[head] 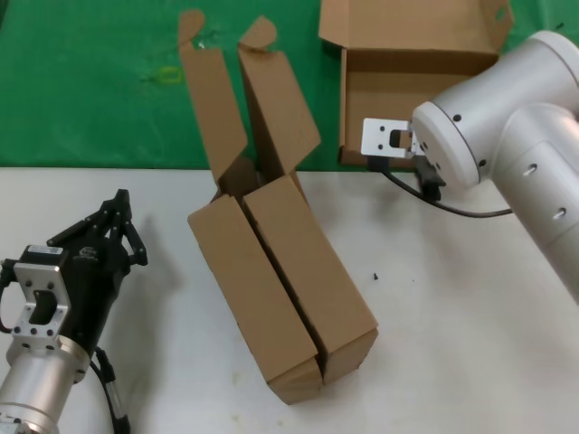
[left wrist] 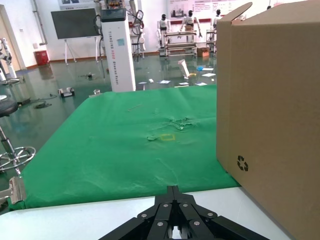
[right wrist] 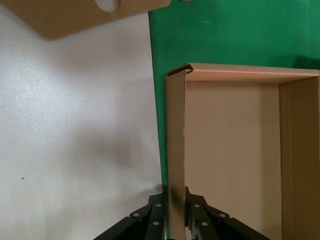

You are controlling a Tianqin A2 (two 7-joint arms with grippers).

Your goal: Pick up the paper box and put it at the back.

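Observation:
The paper box (head: 407,86) lies open at the back right, its lid standing up behind it. It rests on the green cloth (head: 90,81), with its front wall near the cloth's edge. In the right wrist view my right gripper (right wrist: 175,194) is shut on that front wall (right wrist: 175,140), one finger inside the paper box (right wrist: 230,150) and one outside. In the head view the right arm (head: 516,136) hides this gripper. My left gripper (head: 120,201) is shut and empty over the white table at the front left, apart from every box; its tips (left wrist: 173,189) point toward the green cloth (left wrist: 125,145).
Two similar brown boxes (head: 280,289) lie side by side in the middle of the white table (head: 452,316), their long lids (head: 217,99) raised over the cloth edge. One side of them (left wrist: 270,110) stands close beside my left gripper. A cardboard flap with a hole (right wrist: 85,12) hangs over the table.

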